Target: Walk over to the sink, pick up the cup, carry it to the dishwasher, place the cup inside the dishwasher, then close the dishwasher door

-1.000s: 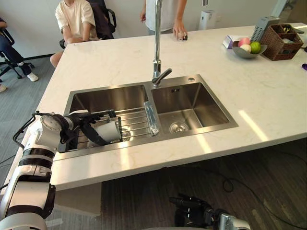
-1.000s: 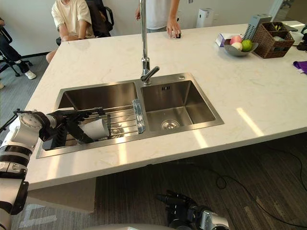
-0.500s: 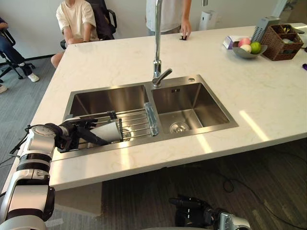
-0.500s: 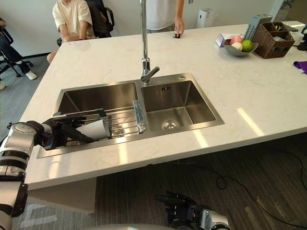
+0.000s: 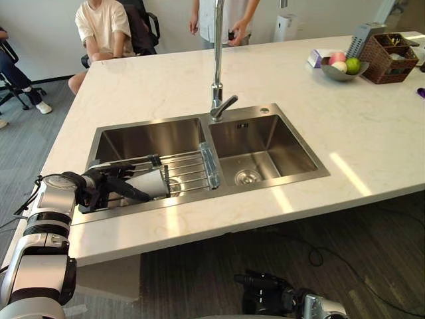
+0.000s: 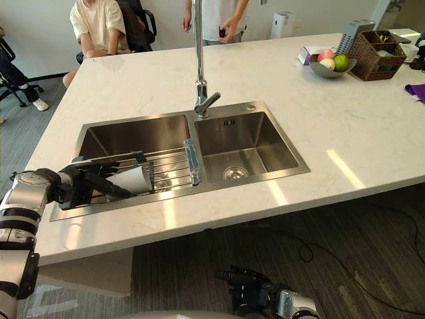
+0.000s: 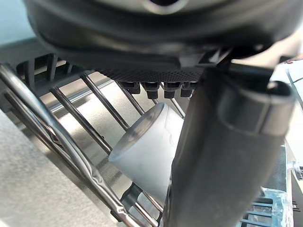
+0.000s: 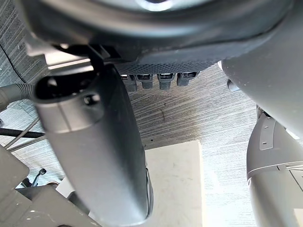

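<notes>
Left eye view, cup (image 5: 151,183) in sink (image 5: 146,136)

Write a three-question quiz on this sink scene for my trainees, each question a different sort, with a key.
1. True or false: the cup stands upright in the right basin.
2. What does the cup lie on? A. the wire rack B. the countertop C. the fruit bowl
3. Fill the gap: the hand reaching towards the cup is the robot's ___ hand.

Key: 1 false; 2 A; 3 left.
</notes>
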You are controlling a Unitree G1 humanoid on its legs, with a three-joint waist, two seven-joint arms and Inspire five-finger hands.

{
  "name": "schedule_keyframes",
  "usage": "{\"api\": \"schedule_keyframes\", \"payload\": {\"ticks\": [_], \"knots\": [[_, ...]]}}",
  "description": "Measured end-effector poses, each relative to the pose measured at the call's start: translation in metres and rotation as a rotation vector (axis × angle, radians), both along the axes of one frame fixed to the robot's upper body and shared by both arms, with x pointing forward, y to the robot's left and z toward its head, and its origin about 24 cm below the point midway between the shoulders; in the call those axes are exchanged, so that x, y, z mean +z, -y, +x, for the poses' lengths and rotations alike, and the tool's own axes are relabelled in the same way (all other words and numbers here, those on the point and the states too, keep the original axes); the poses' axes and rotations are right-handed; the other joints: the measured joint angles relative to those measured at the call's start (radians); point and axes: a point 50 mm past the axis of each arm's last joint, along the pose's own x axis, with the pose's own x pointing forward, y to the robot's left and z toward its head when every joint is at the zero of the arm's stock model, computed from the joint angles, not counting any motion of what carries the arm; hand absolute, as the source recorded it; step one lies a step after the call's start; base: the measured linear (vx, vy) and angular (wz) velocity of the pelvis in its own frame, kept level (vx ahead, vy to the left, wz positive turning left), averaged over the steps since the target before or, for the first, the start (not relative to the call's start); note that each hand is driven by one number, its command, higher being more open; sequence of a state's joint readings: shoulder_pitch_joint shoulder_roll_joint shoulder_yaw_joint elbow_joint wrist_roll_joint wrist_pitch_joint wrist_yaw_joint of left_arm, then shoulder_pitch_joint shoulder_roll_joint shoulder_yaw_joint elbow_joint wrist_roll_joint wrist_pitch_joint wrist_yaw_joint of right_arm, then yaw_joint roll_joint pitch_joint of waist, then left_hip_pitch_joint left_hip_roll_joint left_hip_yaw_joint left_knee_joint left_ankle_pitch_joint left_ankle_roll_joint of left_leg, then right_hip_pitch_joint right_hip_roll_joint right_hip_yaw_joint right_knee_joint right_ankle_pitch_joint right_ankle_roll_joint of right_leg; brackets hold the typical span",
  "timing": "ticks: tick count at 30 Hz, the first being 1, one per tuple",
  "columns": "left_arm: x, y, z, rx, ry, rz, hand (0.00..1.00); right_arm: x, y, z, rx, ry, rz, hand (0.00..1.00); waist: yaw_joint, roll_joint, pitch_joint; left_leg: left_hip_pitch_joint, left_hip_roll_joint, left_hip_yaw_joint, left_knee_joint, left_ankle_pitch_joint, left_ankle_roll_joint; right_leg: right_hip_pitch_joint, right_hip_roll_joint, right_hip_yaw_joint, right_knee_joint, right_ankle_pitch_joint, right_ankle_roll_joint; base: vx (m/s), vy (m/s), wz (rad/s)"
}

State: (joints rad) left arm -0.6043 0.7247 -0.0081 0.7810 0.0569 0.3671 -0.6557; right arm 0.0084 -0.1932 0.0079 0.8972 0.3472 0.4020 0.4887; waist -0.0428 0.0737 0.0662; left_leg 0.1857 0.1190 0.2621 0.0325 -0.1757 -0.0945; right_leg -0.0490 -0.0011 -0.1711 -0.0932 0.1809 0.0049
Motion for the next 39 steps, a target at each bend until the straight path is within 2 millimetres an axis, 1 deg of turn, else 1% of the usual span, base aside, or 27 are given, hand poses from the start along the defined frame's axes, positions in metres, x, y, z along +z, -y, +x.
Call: {"api": "schedule_keyframes", "payload": {"ticks": [6, 9, 11, 14, 16, 18, 21, 26, 27, 29, 34, 39], "knots": [[-0.003, 0.007, 0.003, -0.004, 0.011, 0.043, 1.0, 0.0, 0.0, 0.0, -0.001, 0.001, 0.002, 1.0, 0.0, 0.001, 0.002, -0.002, 0.001, -0.001, 0.0, -0.002, -0.003, 0.0, 0.0, -0.001, 0.0, -0.002, 0.003, 0.0, 0.0, 0.0], [-0.004, 0.012, 0.005, -0.039, 0.022, 0.12, 1.0, 0.0, -0.001, 0.0, -0.001, 0.0, 0.004, 1.0, 0.001, 0.001, 0.002, -0.003, 0.001, -0.002, 0.0, -0.002, -0.003, 0.0, 0.0, -0.002, 0.0, -0.003, 0.003, 0.0, 0.0, 0.0], [-0.001, 0.013, 0.007, -0.066, 0.032, 0.194, 1.0, 0.001, -0.001, 0.001, -0.004, 0.001, 0.006, 1.0, 0.001, 0.002, 0.004, -0.004, 0.001, -0.002, 0.0, -0.002, -0.003, -0.002, 0.0, -0.002, 0.0, -0.003, 0.003, 0.0, 0.0, 0.0], [0.006, 0.021, 0.012, -0.151, 0.043, 0.353, 1.0, 0.001, 0.0, 0.001, -0.011, 0.004, 0.011, 1.0, 0.001, 0.006, 0.006, -0.009, 0.002, -0.002, -0.002, -0.002, -0.003, -0.006, 0.002, -0.002, 0.0, -0.003, 0.003, 0.0, 0.0, 0.0], [0.009, 0.025, 0.013, -0.196, 0.048, 0.427, 1.0, 0.002, 0.0, 0.002, -0.012, 0.006, 0.011, 1.0, 0.0, 0.008, 0.009, -0.009, 0.003, -0.001, -0.002, -0.001, -0.001, -0.007, 0.003, -0.002, 0.0, -0.003, 0.001, 0.0, 0.0, 0.0], [0.013, 0.035, 0.017, -0.282, 0.068, 0.516, 1.0, 0.002, 0.0, 0.002, -0.006, 0.01, 0.01, 1.0, 0.0, 0.009, 0.01, -0.009, 0.006, 0.001, -0.002, 0.0, -0.001, -0.01, 0.005, -0.002, 0.0, -0.003, -0.002, 0.0, 0.0, -0.02], [0.013, 0.047, 0.019, -0.366, 0.079, 0.584, 1.0, 0.003, -0.001, 0.004, -0.001, 0.018, 0.011, 1.0, -0.002, 0.01, 0.014, -0.008, 0.008, 0.012, -0.007, -0.002, -0.003, -0.016, 0.01, 0.005, 0.0, -0.004, -0.002, 0.0, 0.0, -0.09], [0.017, 0.049, 0.017, -0.413, 0.102, 0.637, 1.0, 0.003, -0.002, 0.005, 0.027, 0.019, 0.002, 1.0, 0.001, 0.01, 0.015, -0.006, 0.009, 0.014, -0.007, -0.004, -0.006, -0.014, 0.01, 0.001, 0.0, -0.007, -0.001, 0.0, 0.0, 0.02], [0.016, 0.049, 0.016, -0.415, 0.098, 0.638, 0.0, 0.003, -0.002, 0.005, 0.027, 0.019, 0.001, 1.0, 0.0, 0.009, 0.015, -0.005, 0.008, 0.016, -0.007, -0.004, -0.006, -0.013, 0.009, 0.002, 0.0, -0.007, 0.0, 0.0, 0.0, 0.0], [0.015, 0.05, 0.016, -0.419, 0.096, 0.647, 0.0, 0.003, -0.002, 0.005, 0.027, 0.019, -0.001, 1.0, 0.0, 0.008, 0.016, -0.003, 0.009, 0.018, -0.007, -0.004, -0.006, -0.01, 0.009, 0.002, 0.0, -0.008, 0.001, 0.0, 0.0, 0.0], [0.02, 0.059, 0.018, -0.44, 0.142, 0.678, 0.0, 0.004, -0.003, 0.006, 0.031, 0.02, -0.003, 1.0, -0.003, 0.007, 0.017, -0.001, 0.01, 0.021, -0.007, -0.004, -0.006, -0.009, 0.011, 0.004, 0.0, -0.008, 0.001, 0.0, 0.0, 0.0], [0.016, 0.058, 0.017, -0.413, 0.169, 0.672, 0.0, 0.004, -0.003, 0.006, 0.031, 0.015, -0.004, 1.0, -0.003, 0.007, 0.017, 0.0, 0.012, 0.022, -0.007, -0.004, -0.007, -0.007, 0.012, 0.004, 0.0, -0.009, 0.001, 0.0, 0.0, 0.0]]}}
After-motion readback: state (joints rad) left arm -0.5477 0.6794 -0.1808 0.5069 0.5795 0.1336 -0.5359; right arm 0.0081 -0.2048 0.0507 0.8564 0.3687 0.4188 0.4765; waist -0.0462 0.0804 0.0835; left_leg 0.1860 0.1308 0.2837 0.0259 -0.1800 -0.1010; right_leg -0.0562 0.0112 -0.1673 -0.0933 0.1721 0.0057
